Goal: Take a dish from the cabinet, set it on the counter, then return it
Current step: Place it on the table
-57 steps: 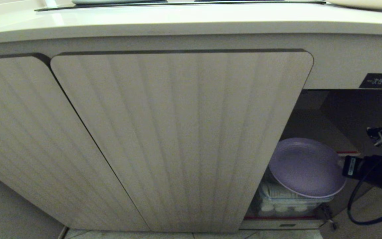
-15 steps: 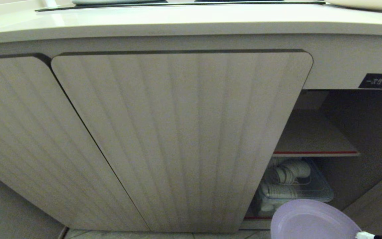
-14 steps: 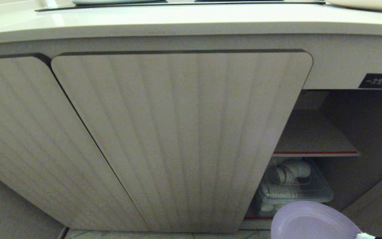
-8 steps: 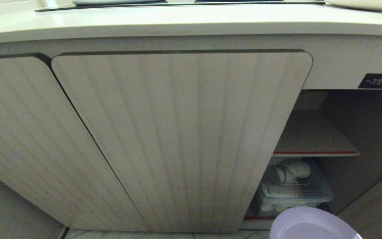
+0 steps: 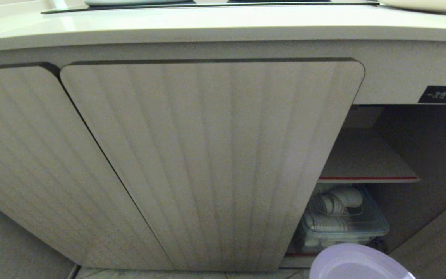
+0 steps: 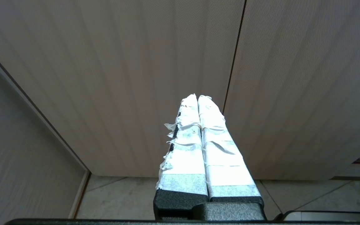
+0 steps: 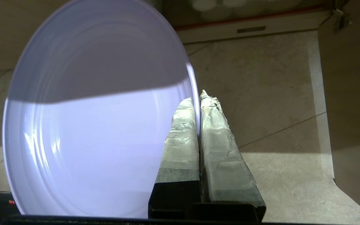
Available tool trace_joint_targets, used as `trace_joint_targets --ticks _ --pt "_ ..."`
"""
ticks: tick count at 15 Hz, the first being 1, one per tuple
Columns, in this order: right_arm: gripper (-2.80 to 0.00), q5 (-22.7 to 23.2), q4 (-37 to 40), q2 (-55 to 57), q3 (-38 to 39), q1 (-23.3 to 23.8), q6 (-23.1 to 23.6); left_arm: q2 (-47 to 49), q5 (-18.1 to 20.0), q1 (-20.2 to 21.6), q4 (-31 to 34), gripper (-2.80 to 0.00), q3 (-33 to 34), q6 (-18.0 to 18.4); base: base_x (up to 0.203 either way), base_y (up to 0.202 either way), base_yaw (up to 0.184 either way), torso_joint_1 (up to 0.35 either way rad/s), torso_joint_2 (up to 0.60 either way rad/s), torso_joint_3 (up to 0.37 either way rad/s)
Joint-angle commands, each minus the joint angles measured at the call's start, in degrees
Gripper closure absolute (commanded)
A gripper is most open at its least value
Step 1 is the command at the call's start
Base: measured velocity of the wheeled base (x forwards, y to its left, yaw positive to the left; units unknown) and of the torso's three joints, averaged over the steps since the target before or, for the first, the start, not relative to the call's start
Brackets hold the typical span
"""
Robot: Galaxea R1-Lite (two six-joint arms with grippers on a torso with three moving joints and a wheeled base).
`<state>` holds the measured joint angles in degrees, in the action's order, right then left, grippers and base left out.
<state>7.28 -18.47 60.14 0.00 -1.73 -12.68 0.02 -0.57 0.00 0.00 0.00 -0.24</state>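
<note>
Head view: long cream-beige counter (image 5: 207, 23) across the far top, rounded edge toward the camera. Below it, pale beige ribbed cabinet (image 5: 207, 162) with round-cornered doors, the right bay open. Small black label with white characters (image 5: 442, 94) above that opening. Inside, a bare inner shelf with a red front edge (image 5: 366, 166); beneath it a clear plastic bin of white cups (image 5: 343, 221). Round matte lavender plate (image 5: 358, 265) at the near lower right, outside the cabinet, cut off by the frame edge.

Left wrist view: left gripper (image 6: 198, 100) with white-taped fingers pressed together, nothing between them, hanging near the closed ribbed doors above pale floor tiles (image 6: 120, 197).

Right wrist view: right gripper (image 7: 197, 97) clamped tight on the lavender plate's (image 7: 89, 118) rim, one taped finger on either face. Plate tilted on edge, over the tiled floor in front of the cabinet base.
</note>
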Motion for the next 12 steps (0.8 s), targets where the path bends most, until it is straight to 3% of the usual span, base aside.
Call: trace_joint_targets --ticks 1,4,12 --pt "0.0 0.3 -0.2 -0.4 0.0 -0.7 -0.2 0.0 0.0 0.0 0.0 0.0 0.0 0.0 0.0 0.0 0.0 0.0 0.0 0.0" --pt "0.0 3.1 0.0 -1.4 0.0 -0.8 -0.1 0.0 0.0 0.0 0.0 0.0 0.0 0.0 0.0 0.0 0.0 0.0 0.0 0.0" --pt "0.0 3.1 1.2 -2.5 0.0 -0.9 0.7 0.0 0.0 0.0 0.0 0.0 0.0 0.0 0.0 0.0 0.0 0.0 0.0 0.0"
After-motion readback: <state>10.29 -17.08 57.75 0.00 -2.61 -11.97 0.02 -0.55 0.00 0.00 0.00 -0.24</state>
